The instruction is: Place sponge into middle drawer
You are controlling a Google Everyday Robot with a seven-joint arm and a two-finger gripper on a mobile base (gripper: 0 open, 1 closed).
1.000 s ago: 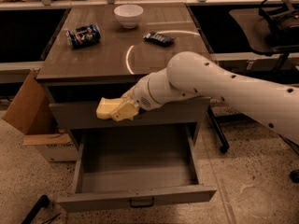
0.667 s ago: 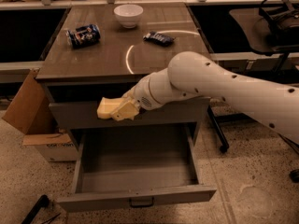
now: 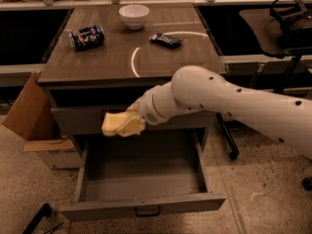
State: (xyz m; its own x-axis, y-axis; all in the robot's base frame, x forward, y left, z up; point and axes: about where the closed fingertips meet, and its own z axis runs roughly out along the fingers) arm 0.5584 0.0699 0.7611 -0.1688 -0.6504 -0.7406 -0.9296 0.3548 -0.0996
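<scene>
My gripper (image 3: 127, 124) hangs at the end of the white arm, in front of the upper drawer front (image 3: 83, 119) and above the left part of the open middle drawer (image 3: 146, 179). It is shut on the pale yellow sponge (image 3: 113, 123), which sticks out to the left of the fingers. The middle drawer is pulled out wide, its plain grey inside bare, with a small dark bar handle (image 3: 147, 211) on its front.
On the counter top (image 3: 112, 57) lie a white bowl (image 3: 134, 15), a dark can on its side (image 3: 87, 37) and a dark snack packet (image 3: 165, 40). A cardboard box (image 3: 34, 121) stands left of the cabinet. A chair base (image 3: 231, 150) is at the right.
The arm has stayed almost still; the gripper with the sponge has dipped very slightly lower toward the open drawer.
</scene>
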